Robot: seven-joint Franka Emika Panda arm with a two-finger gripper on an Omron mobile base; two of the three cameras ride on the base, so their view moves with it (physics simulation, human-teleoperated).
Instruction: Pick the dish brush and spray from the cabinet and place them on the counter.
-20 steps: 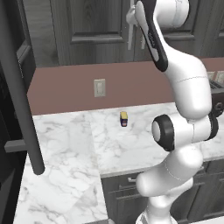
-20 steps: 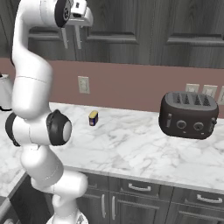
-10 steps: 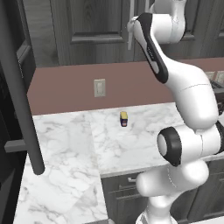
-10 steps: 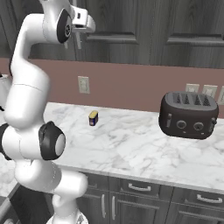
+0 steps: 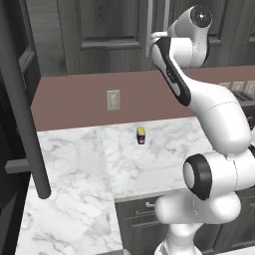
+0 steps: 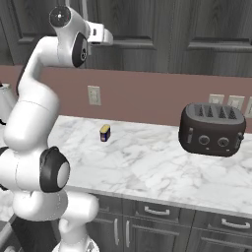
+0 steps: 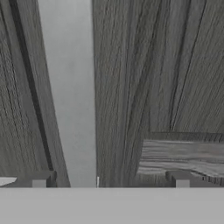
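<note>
The cabinet is dark grey wood-grain, and its panelled doors are shut. The dish brush and the spray are hidden from me. My arm is raised high, and my gripper points straight at the door, at a long metal bar handle. In the hand view that handle runs up between my spread fingertips, nearer the left one. My gripper is open and touches nothing. Below lies the white marble counter.
A small yellow-and-dark block stands on the counter near the wall. A dark toaster sits at the right. A wall outlet is on the brown backsplash. A thick dark bar crosses the left, close to the camera.
The hand was already facing the cabinet door and has come close to the bar handle. The jaws stay wide.
</note>
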